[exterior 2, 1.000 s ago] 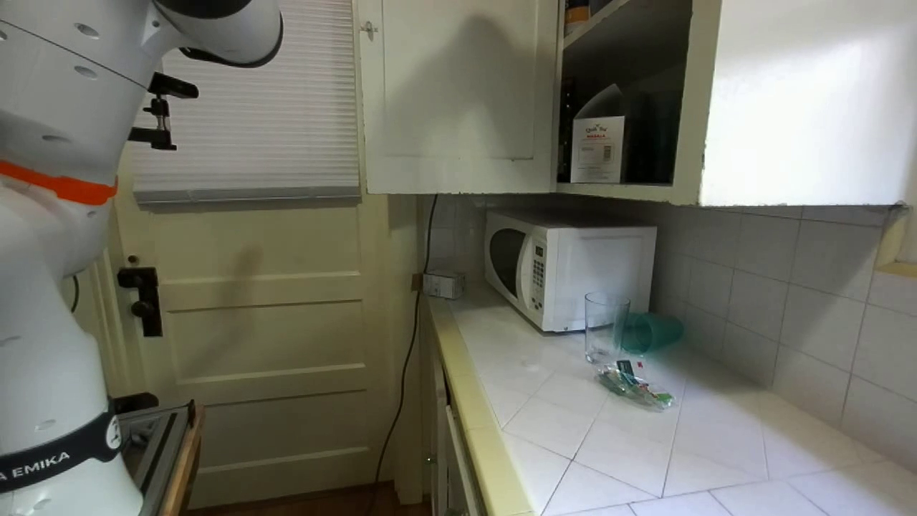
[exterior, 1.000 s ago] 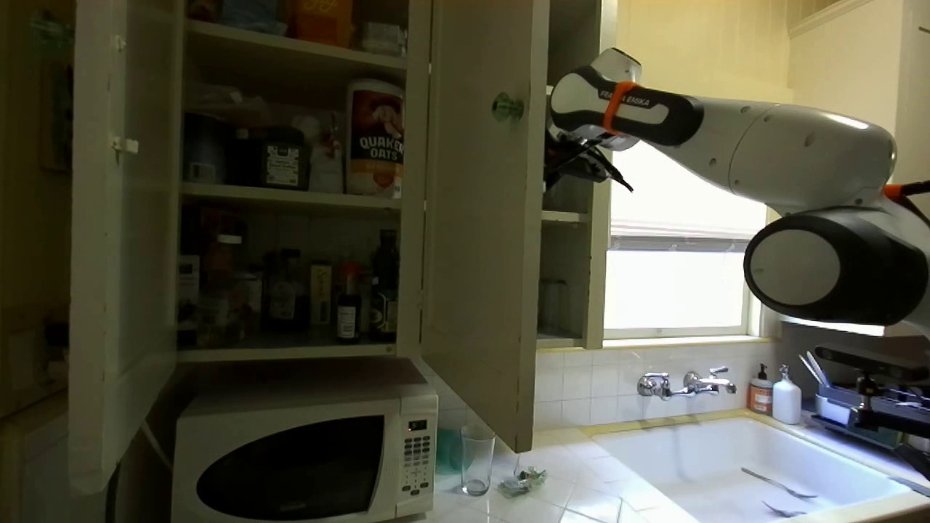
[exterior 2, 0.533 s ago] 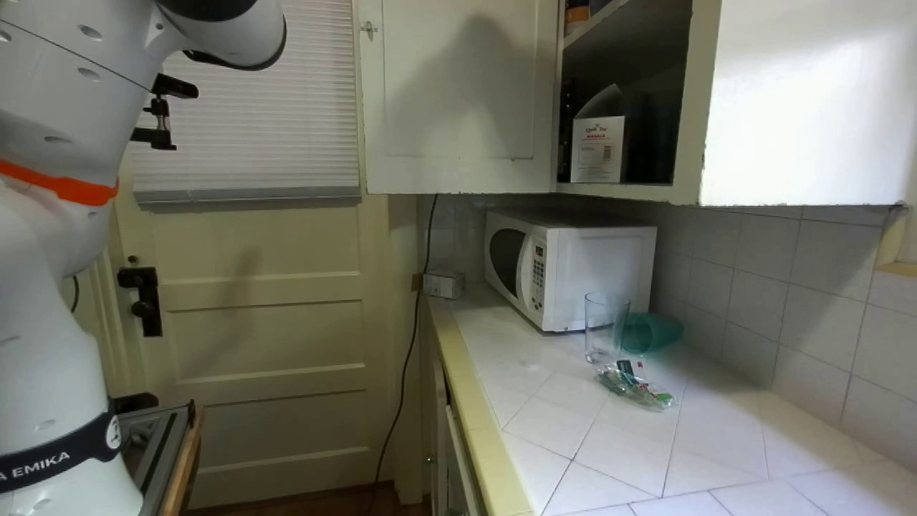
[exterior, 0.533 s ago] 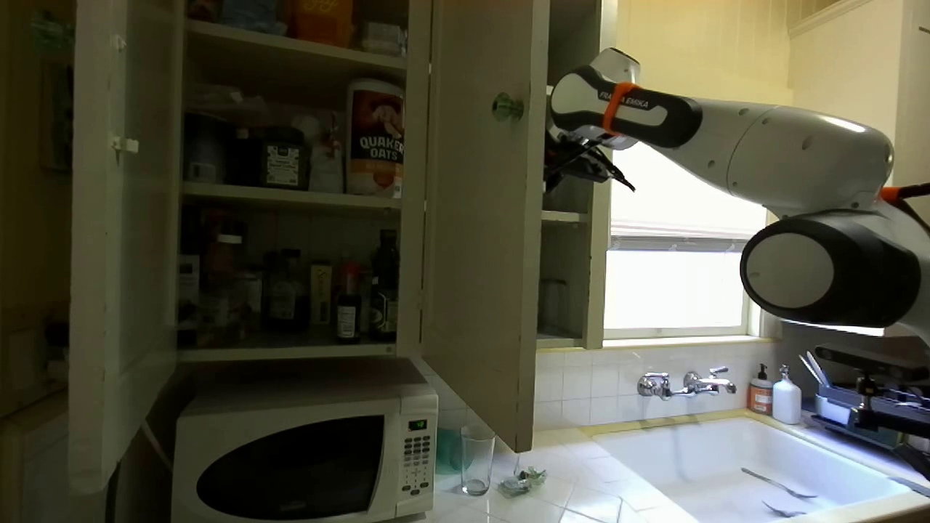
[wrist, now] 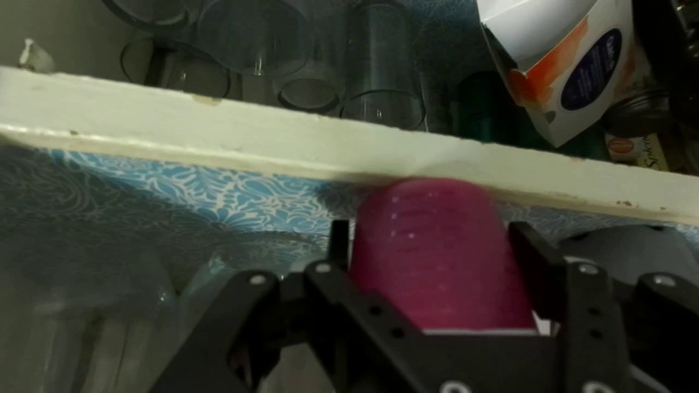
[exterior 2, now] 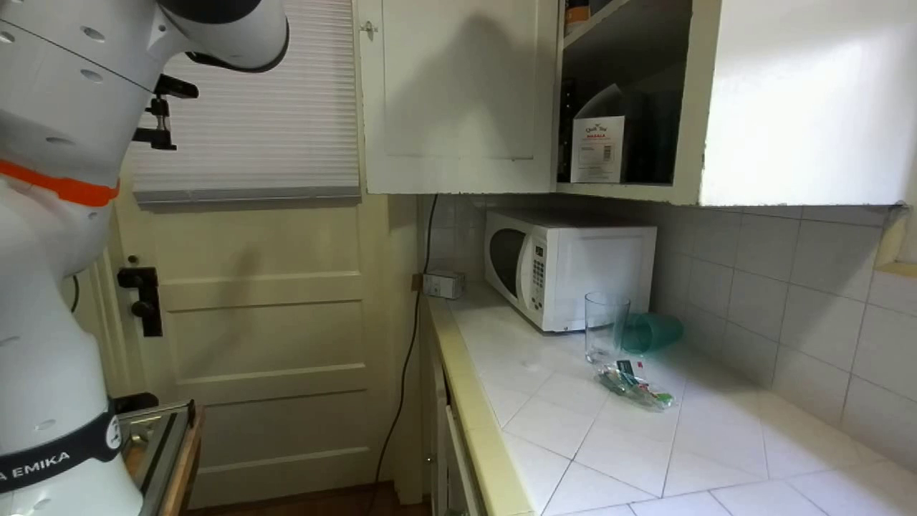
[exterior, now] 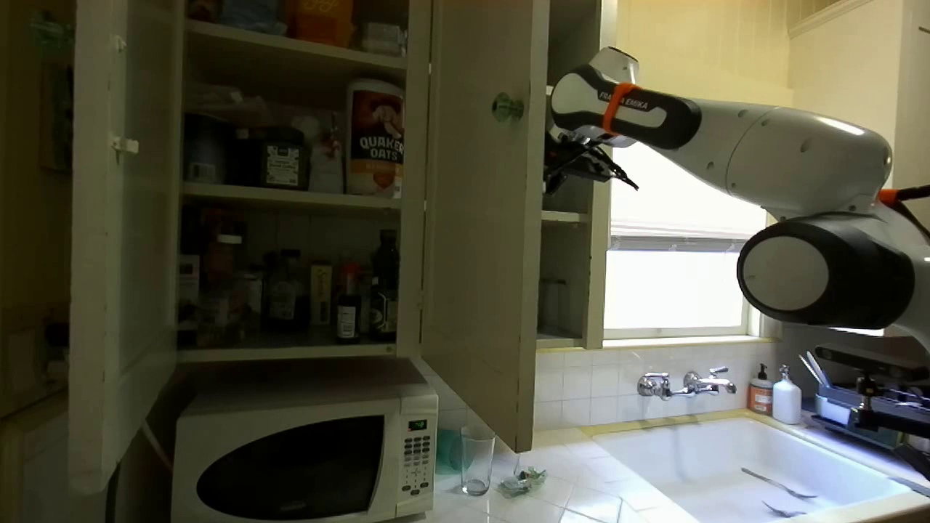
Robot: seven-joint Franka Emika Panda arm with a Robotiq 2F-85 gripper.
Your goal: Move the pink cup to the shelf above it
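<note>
We're right in tight: in the wrist view the gripper [wrist: 431, 240] is around the pink cup [wrist: 437, 262], jaws open on both sides of it. The cup's far end sits right at the edge of the white shelf [wrist: 262, 136]; whether the two touch, we can't tell. Past that edge we catch clear glasses [wrist: 385, 60] and an open box [wrist: 579, 71]. Out to an exterior view: the microwave [exterior: 305, 465] sits low and near, the open cabinet door [exterior: 479, 240] partly hides our gripper, the arm [exterior: 799, 156] stretches across, and then come the white sink [exterior: 676, 465], cutlery [exterior: 777, 484] lying in it, and, farthest off, the bright window [exterior: 676, 290].
</note>
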